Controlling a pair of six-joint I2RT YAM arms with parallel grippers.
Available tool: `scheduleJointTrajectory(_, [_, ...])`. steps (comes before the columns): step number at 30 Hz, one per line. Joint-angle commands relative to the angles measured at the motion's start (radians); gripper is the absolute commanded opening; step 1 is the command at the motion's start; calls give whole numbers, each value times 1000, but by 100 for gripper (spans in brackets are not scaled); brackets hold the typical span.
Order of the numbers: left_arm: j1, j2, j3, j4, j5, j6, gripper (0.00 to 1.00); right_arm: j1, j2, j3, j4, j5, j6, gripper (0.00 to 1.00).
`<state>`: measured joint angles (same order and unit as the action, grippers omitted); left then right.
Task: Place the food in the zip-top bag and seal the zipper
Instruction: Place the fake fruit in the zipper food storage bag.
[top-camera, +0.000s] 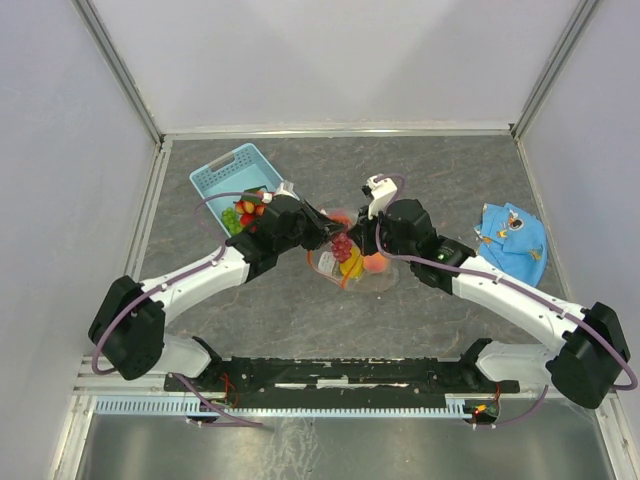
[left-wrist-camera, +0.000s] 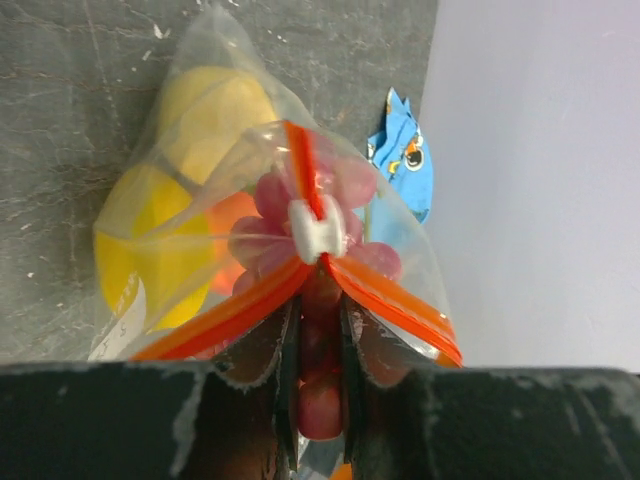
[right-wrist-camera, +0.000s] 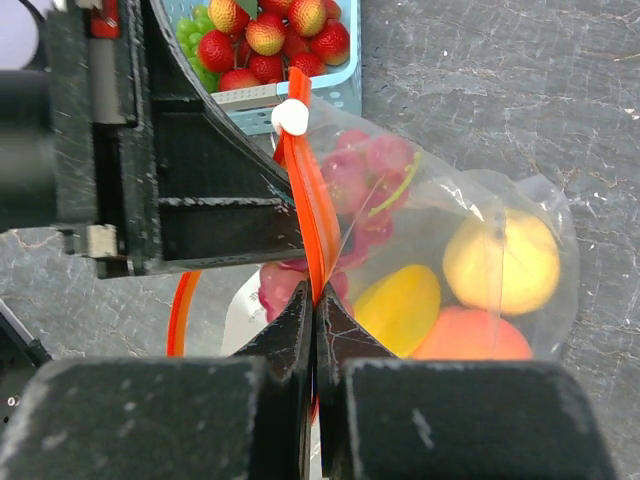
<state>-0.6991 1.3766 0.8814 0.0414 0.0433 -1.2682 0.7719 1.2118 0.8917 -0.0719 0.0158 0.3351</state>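
Observation:
The clear zip-top bag (top-camera: 352, 268) lies between both grippers and holds a yellow lemon (right-wrist-camera: 500, 262), a mango (right-wrist-camera: 398, 308), an orange peach (right-wrist-camera: 470, 338) and pink grapes (right-wrist-camera: 350, 170). Its red-orange zipper (right-wrist-camera: 305, 190) carries a white slider (left-wrist-camera: 317, 228); on my left gripper's side of the slider the two strips spread apart. My left gripper (left-wrist-camera: 320, 312) sits at that open part, slightly open in front of pink grapes. My right gripper (right-wrist-camera: 316, 296) is shut on the zipper strip. Strawberries (right-wrist-camera: 265, 40) and green grapes (right-wrist-camera: 195, 35) lie in the basket.
The light blue basket (top-camera: 225, 170) stands at the back left, just behind the left gripper. A blue cloth-like object (top-camera: 512, 240) lies at the right near the wall. White walls close in the grey table on three sides.

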Motion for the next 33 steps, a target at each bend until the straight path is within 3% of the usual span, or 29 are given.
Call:
scheduleJointTrajectory(1, [-14,21,-12,50,-103,40,23,11,-37,60,33,-36,16,2])
scheduleJointTrajectory(12, [-43,26,17,5,-314,163,38,10,-40,62,31,-46,39,2])
scheduleJointTrajectory(18, [-46,25,21,-14,-313,191,52,10,-37,52,32,-15,53,2])
scheduleJointTrajectory(33, [-46,-237,25,-324,-261,384,57,10,-15,72,0,94,79,2])
